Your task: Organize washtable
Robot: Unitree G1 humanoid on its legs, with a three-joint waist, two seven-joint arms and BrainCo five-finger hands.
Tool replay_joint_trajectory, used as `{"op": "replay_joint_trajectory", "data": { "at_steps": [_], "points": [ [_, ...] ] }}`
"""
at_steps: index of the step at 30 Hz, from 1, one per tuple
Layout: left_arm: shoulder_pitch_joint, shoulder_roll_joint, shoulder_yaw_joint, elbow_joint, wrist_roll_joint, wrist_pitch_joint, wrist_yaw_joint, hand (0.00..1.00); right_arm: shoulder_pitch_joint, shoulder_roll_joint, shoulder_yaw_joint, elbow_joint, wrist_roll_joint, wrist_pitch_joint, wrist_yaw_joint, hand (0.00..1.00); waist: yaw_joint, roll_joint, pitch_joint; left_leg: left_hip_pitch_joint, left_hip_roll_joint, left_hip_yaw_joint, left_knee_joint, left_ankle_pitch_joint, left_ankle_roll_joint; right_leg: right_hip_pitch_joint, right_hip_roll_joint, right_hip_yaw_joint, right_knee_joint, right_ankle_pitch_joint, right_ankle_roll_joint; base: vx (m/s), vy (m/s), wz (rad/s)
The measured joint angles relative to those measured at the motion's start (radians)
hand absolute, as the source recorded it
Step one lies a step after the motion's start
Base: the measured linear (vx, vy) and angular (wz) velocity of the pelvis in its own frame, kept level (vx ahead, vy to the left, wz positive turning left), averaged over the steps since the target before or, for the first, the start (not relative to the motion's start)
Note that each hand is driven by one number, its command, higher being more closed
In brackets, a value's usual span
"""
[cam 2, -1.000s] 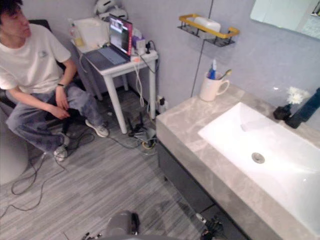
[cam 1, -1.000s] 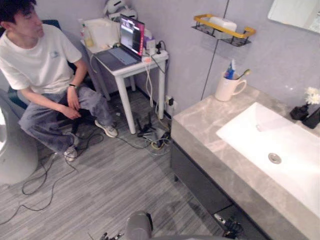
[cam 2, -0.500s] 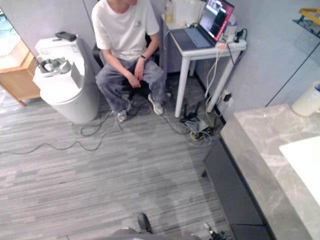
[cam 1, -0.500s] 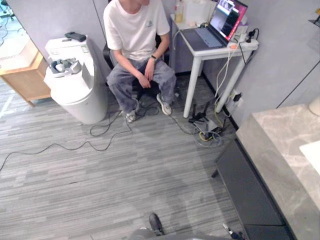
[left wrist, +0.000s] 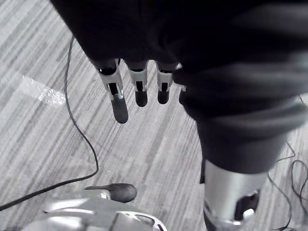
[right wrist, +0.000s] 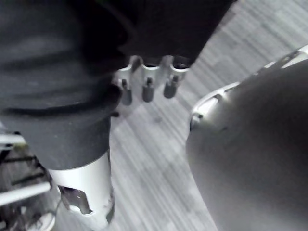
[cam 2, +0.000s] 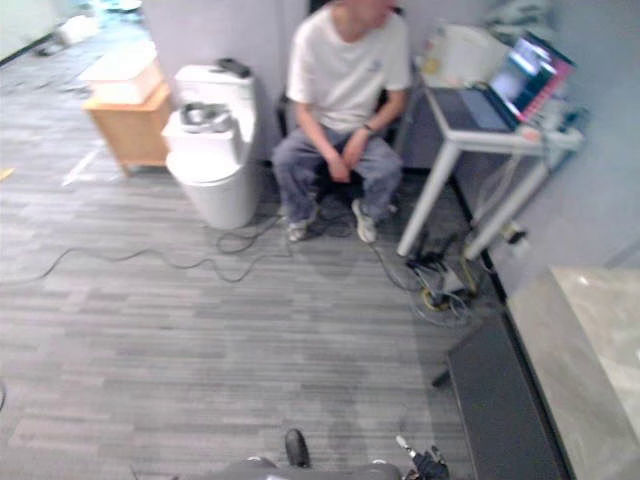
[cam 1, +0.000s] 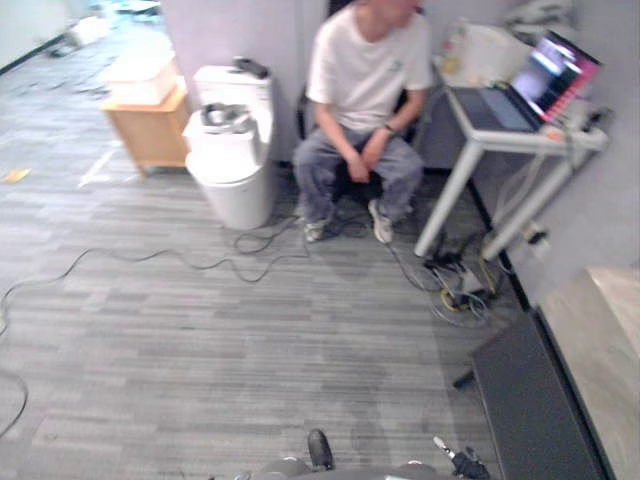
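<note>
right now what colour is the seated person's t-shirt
White t-shirt, best in the left eye view.

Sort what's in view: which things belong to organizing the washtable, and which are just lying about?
Belongs to the job:
counter, at the right edge
left hand and right hand, both open and empty

Just about:
person
toilet
wooden cabinet
white table
laptop
</note>
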Motion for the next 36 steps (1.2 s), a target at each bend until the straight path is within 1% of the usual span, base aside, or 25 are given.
{"op": "replay_joint_trajectory", "data": {
  "at_steps": [1,2,3,4,5,6,8,9,11,16,17,18,20,23,24,25,26,27,28,29,30,31,33,34,36],
  "points": [
    [-0.01,0.002,0.0,0.0,0.0,0.0,0.0,0.0,0.0,0.0,0.0,-0.005,0.0,0.0,0.0,0.0,0.0,0.003,0.001,-0.023,-0.003,-0.046,0.033,0.001,0.003,-0.025,0.035,0.105,0.002,-0.017,0.022,0.12,0.028,1.6],
    [-0.032,0.008,0.013,0.007,0.004,0.004,-0.022,0.0,0.004,0.002,0.002,-0.018,0.0,0.0,0.002,0.0,-0.018,0.003,0.001,-0.048,-0.002,-0.053,0.033,-0.11,-0.111,-0.065,0.092,0.234,-0.03,-0.023,0.031,0.17,0.043,1.88],
    [-0.035,0.1,0.054,0.016,0.014,0.0,-0.051,0.0,-0.025,0.069,-0.001,-0.001,-0.001,-0.004,0.0,0.0,-0.012,-0.139,0.002,-0.218,-0.026,-0.049,0.505,-0.187,0.22,-0.128,-0.074,0.285,-0.066,0.012,0.113,0.13,0.035,1.27],
    [-0.033,0.11,0.065,0.017,0.014,0.0,-0.048,0.0,-0.026,0.056,-0.008,0.018,-0.003,-0.001,0.002,0.0,0.003,-0.123,-0.001,-0.243,0.04,-0.099,0.599,-0.226,0.136,-0.151,-0.075,0.297,-0.083,0.029,0.162,0.1,0.159,0.44],
    [-0.027,0.118,0.102,0.025,0.015,0.023,-0.035,0.0,-0.047,0.05,-0.01,0.057,-0.001,0.006,0.009,0.0,0.023,-0.084,0.0,-0.207,0.092,-0.175,0.569,-0.307,-0.04,-0.135,-0.048,0.316,-0.149,0.039,0.168,0.02,0.155,0.01],
    [-0.009,0.114,0.123,0.026,0.016,0.023,-0.037,0.0,-0.045,0.054,-0.003,0.064,-0.003,0.013,0.014,0.0,0.027,-0.096,-0.009,-0.145,0.072,-0.186,0.48,-0.281,-0.049,-0.108,-0.049,0.324,-0.2,0.043,0.162,0.04,0.094,0.34],
    [-0.003,0.068,0.161,0.025,0.014,0.022,-0.04,0.0,-0.036,0.032,0.01,0.07,-0.006,0.01,0.022,0.0,0.027,-0.064,-0.031,-0.111,0.074,-0.198,0.399,-0.247,-0.043,-0.095,-0.015,0.296,-0.251,0.079,0.121,0.06,-0.09,0.48],
    [-0.006,0.031,0.176,0.031,0.012,0.023,-0.04,0.0,-0.035,0.008,0.03,0.073,-0.011,0.007,0.026,0.0,0.021,-0.043,-0.049,-0.115,0.084,-0.199,0.366,-0.229,-0.046,-0.08,0.011,0.29,-0.304,0.156,0.094,0.08,-0.152,0.42],
    [-0.003,-0.022,0.21,0.046,0.011,0.026,-0.042,0.0,-0.049,-0.016,0.037,0.093,-0.016,0.007,0.024,0.0,0.026,-0.01,-0.065,-0.114,0.116,-0.194,0.324,-0.205,-0.079,-0.063,0.024,0.254,-0.367,0.197,0.074,0.09,-0.147,0.27],
    [-0.016,-0.023,0.251,0.06,-0.026,0.036,-0.041,0.0,-0.046,-0.027,0.06,0.095,-0.042,0.006,0.022,0.0,-0.006,-0.015,-0.067,-0.069,0.15,-0.247,0.187,-0.088,-0.128,0.003,0.058,0.126,-0.408,0.206,0.06,0.07,-0.155,0.66],
    [-0.031,-0.021,0.261,0.06,-0.036,0.037,-0.041,0.0,-0.043,-0.025,0.069,0.095,-0.044,0.006,0.022,0.0,-0.01,-0.035,-0.06,-0.066,0.165,-0.202,0.155,-0.067,-0.126,0.016,0.06,0.079,-0.408,0.21,0.055,-0.03,-0.068,0.87],
    [-0.038,-0.021,0.273,0.06,-0.046,0.038,-0.041,0.0,-0.044,-0.026,0.076,0.095,-0.045,0.007,0.022,0.0,-0.009,-0.031,-0.061,-0.063,0.19,-0.119,0.141,-0.064,-0.121,0.026,0.061,0.057,-0.407,0.21,0.054,-0.06,-0.05,0.83],
    [-0.058,-0.021,0.314,0.061,-0.064,0.051,-0.039,0.0,-0.043,-0.035,0.09,0.091,-0.046,0.007,0.022,0.0,-0.013,-0.055,-0.051,-0.07,0.263,0.156,0.192,-0.089,-0.093,0.055,0.038,-0.007,-0.405,0.209,0.052,-0.05,0.017,0.68],
    [-0.092,-0.019,0.362,0.061,-0.077,0.058,-0.037,0.0,-0.042,-0.05,0.106,0.071,-0.046,0.01,0.024,0.0,-0.018,-0.04,-0.041,-0.141,0.32,0.31,0.383,-0.206,-0.036,0.056,0.017,-0.078,-0.375,0.18,0.019,-0.03,0.116,0.58],
    [-0.107,-0.015,0.364,0.06,-0.078,0.059,-0.036,0.0,-0.029,-0.045,0.109,0.053,-0.048,0.012,0.028,0.0,-0.031,-0.045,-0.041,-0.157,0.327,0.35,0.425,-0.244,-0.021,0.079,0.01,-0.096,-0.399,0.141,-0.01,0.03,0.166,0.78],
    [-0.118,-0.012,0.365,0.061,-0.078,0.06,-0.035,0.0,-0.015,-0.038,0.109,0.049,-0.051,0.013,0.029,0.0,-0.038,-0.074,-0.043,-0.147,0.328,0.385,0.44,-0.252,-0.015,0.093,0.004,-0.097,-0.441,0.13,-0.007,0.05,0.197,1.04],
    [-0.142,-0.01,0.365,0.062,-0.078,0.062,-0.035,0.0,0.006,-0.027,0.111,0.048,-0.056,0.013,0.029,0.0,-0.039,-0.07,-0.053,-0.15,0.403,0.501,0.57,-0.285,0.027,0.111,-0.006,-0.132,-0.456,0.129,-0.005,0.08,0.204,1.15],
    [-0.159,-0.01,0.364,0.061,-0.086,0.066,-0.035,0.0,0.014,-0.036,0.112,0.046,-0.068,0.02,0.028,0.0,-0.037,-0.024,-0.039,-0.177,0.446,0.512,0.653,-0.359,0.013,0.121,0.003,-0.195,-0.389,0.126,0.017,0.08,0.226,1.15],
    [-0.166,-0.012,0.364,0.059,-0.088,0.066,-0.033,0.0,0.021,-0.031,0.109,0.051,-0.07,0.03,0.029,0.0,-0.04,-0.026,-0.035,-0.185,0.419,0.481,0.654,-0.361,0.018,0.119,-0.013,-0.203,-0.364,0.104,0.031,0.09,0.233,1.51],
    [-0.185,-0.009,0.35,0.051,-0.089,0.065,-0.021,0.0,0.029,-0.028,0.102,0.053,-0.079,0.045,0.036,0.0,-0.054,-0.052,-0.046,-0.192,0.335,0.401,0.57,-0.325,0.031,0.13,-0.013,-0.208,-0.364,0.069,0.001,0.05,0.143,2.3],
    [-0.223,-0.007,0.319,0.053,-0.09,0.064,-0.016,0.0,0.021,-0.035,0.094,0.051,-0.083,0.046,0.044,0.0,-0.062,-0.061,-0.052,-0.182,0.226,0.333,0.396,-0.221,0.046,0.11,0.039,-0.282,-0.414,0.095,-0.035,0.04,0.151,2.92],
    [-0.234,-0.014,0.32,0.064,-0.09,0.068,-0.012,0.0,0.011,-0.043,0.091,0.048,-0.092,0.037,0.048,0.0,-0.068,-0.055,-0.062,-0.183,0.209,0.372,0.364,-0.223,0.052,0.142,0.037,-0.363,-0.417,0.153,-0.01,0.02,0.092,2.22],
    [-0.209,-0.04,0.31,0.073,-0.09,0.07,-0.008,0.0,-0.009,-0.052,0.084,0.048,-0.102,0.037,0.048,0.0,-0.029,-0.049,-0.065,-0.123,0.164,0.36,0.271,-0.193,0.038,0.153,0.015,-0.423,-0.38,0.166,-0.019,0.04,0.142,0.62],
    [-0.196,-0.045,0.263,0.088,-0.09,0.077,0.001,0.0,-0.005,-0.047,0.083,0.042,-0.116,0.035,0.048,0.0,-0.036,-0.035,-0.074,-0.064,0.119,0.326,0.129,-0.12,0.053,0.151,0.014,-0.47,-0.336,0.189,-0.034,0.07,0.126,0.55],
    [-0.195,-0.054,0.178,0.097,-0.089,0.078,0.001,0.0,-0.002,-0.038,0.076,0.047,-0.123,0.043,0.048,0.0,-0.059,-0.009,-0.093,-0.056,0.11,0.249,0.034,-0.066,0.052,0.125,0.029,-0.5,-0.31,0.186,-0.041,0.09,0.05,1.13]
  ]
}}
